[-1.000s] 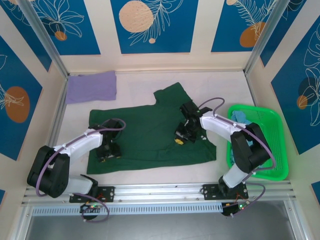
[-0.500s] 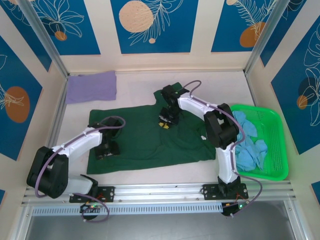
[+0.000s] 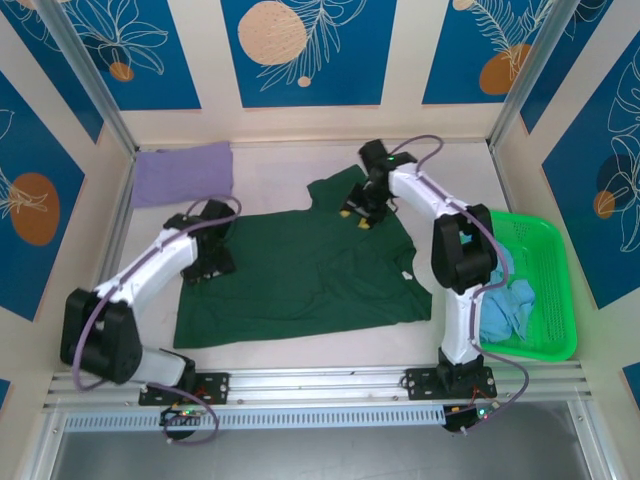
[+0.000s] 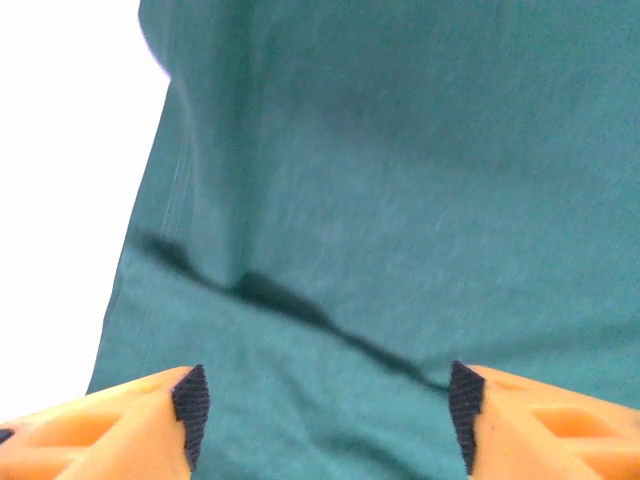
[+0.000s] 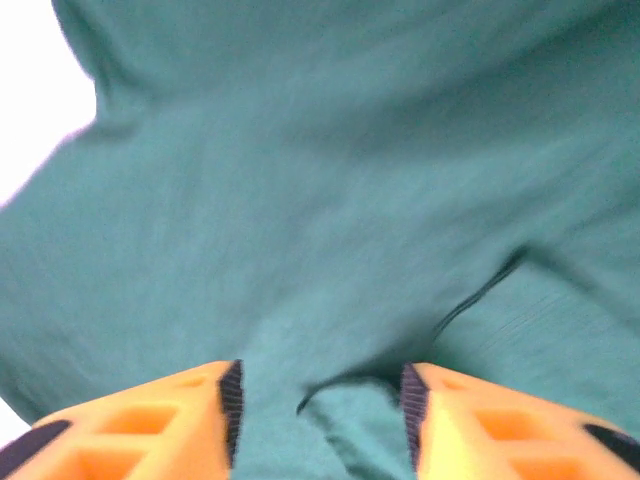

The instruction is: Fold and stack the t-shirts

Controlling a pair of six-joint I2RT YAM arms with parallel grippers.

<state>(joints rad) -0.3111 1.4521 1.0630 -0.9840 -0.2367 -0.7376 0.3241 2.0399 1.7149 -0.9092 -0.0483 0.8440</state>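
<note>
The spread t-shirt [image 3: 300,275] lies flat across the middle of the tabletop [image 3: 280,160], one sleeve reaching toward the back. The folded t-shirt [image 3: 183,173] sits behind it in the far left corner, apart from it. The basket [image 3: 560,300] stands to its right at the tabletop's edge, with crumpled t-shirts [image 3: 508,305] piled in it

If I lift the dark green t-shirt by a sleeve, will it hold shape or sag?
Probably sags: the dark green t-shirt lies flat with soft creases. Likely light, thin cloth. Pushed, it would probably bunch, not slide.
</note>
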